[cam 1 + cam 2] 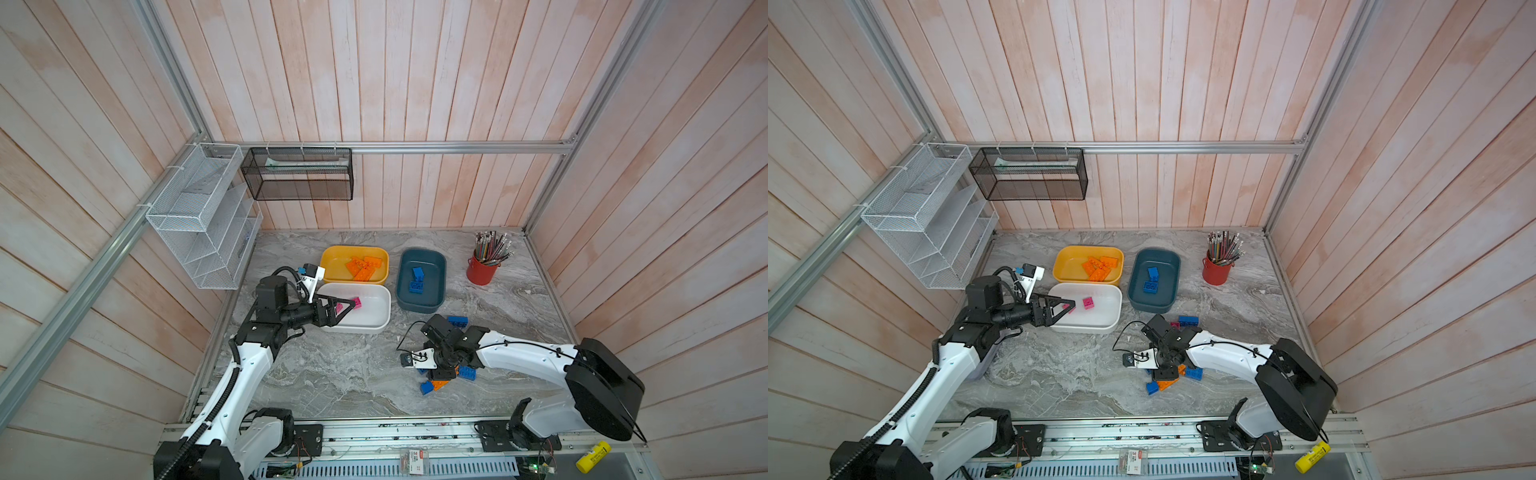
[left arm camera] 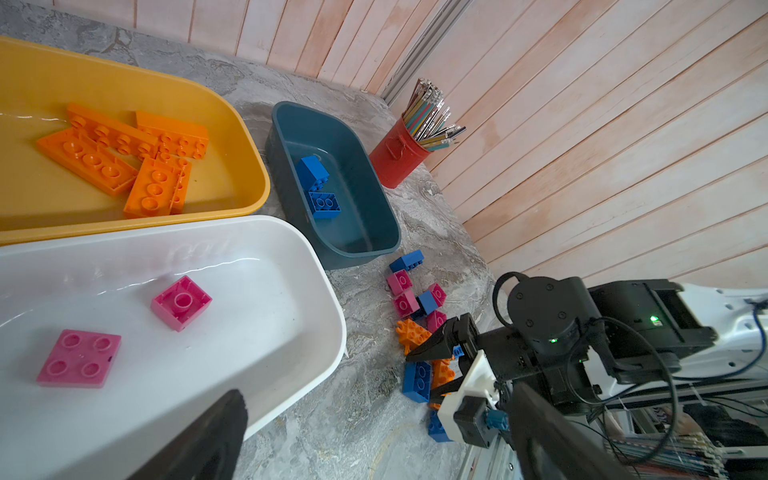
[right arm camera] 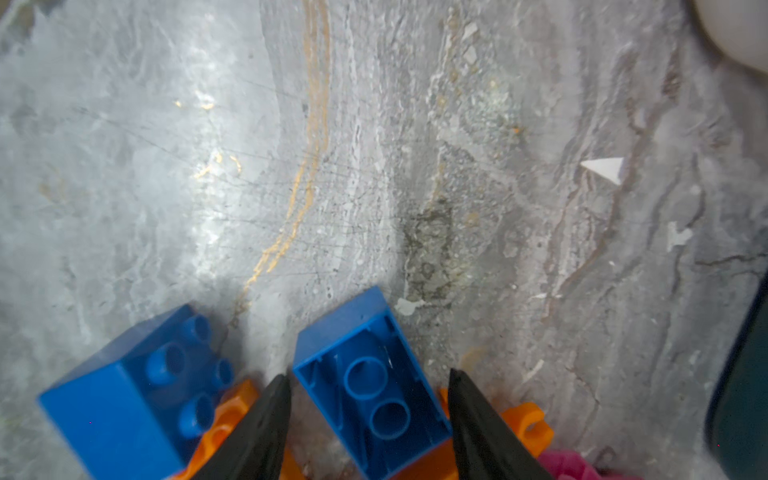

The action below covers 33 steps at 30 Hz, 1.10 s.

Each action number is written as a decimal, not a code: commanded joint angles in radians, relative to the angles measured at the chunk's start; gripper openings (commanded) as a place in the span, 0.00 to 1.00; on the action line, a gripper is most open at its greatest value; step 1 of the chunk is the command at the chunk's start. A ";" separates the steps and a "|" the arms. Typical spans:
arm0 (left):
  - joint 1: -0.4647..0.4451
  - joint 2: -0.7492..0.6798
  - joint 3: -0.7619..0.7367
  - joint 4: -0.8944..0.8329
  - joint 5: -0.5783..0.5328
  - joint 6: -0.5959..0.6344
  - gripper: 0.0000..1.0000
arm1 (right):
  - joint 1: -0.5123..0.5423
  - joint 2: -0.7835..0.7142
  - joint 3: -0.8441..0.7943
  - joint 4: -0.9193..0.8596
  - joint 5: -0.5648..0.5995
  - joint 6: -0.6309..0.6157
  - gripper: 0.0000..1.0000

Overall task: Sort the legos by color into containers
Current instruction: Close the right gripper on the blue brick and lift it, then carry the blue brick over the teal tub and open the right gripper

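Left gripper (image 1: pixel 1068 309) hangs wide open over the white tub (image 1: pixel 1104 316), centre-left in both top views, with two pink bricks (image 2: pixel 180 302) lying inside. Orange bricks (image 1: pixel 363 268) sit in the yellow tub (image 1: pixel 333 266) just above it, and two blue ones (image 1: pixel 417 280) in the teal tub (image 1: pixel 434 266) to the right. Right gripper (image 3: pixel 368 374) is down on the loose pile (image 1: pixel 440 384), lower right of centre. Its jaws straddle an upturned blue brick (image 3: pixel 374 399); squeezing it or not, can't tell.
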 commanded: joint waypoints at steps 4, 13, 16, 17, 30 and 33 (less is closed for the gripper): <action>-0.003 -0.010 -0.012 -0.008 0.023 0.041 1.00 | 0.007 0.055 0.063 0.009 -0.034 -0.003 0.42; -0.003 -0.008 -0.010 -0.003 0.024 0.040 1.00 | -0.010 0.065 0.141 -0.040 -0.068 0.046 0.24; -0.002 -0.006 -0.006 0.000 0.029 0.033 1.00 | -0.036 0.022 0.172 -0.032 -0.108 0.075 0.23; -0.003 -0.007 -0.003 0.001 0.034 0.031 1.00 | -0.046 -0.001 0.179 -0.023 -0.109 0.081 0.23; -0.010 0.029 0.034 0.087 0.056 -0.062 1.00 | -0.372 0.129 0.410 0.225 -0.002 0.250 0.26; -0.014 0.034 0.048 0.083 0.044 -0.061 1.00 | -0.421 0.280 0.549 0.207 0.062 0.300 0.26</action>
